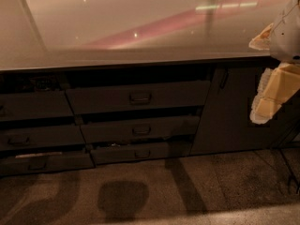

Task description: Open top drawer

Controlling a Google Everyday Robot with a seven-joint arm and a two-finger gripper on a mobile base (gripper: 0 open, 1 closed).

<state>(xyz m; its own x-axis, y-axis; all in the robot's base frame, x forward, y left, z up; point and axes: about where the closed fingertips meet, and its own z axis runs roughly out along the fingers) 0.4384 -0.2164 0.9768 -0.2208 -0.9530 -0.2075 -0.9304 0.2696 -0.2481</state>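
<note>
Gripper [273,92] at the right edge of the frame, partly cut off, open and empty, top drawer [105,99] centre frame under the counter [117,32], dim, gap above in shadow

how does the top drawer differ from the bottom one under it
The top drawer has a wider, taller front; the bottom drawer is narrower and shallower. The top drawer sits just under the counter; the bottom drawer is by the floor. Both are dark grey with a small centre handle. The gripper hangs at the right edge, touching neither.
</note>
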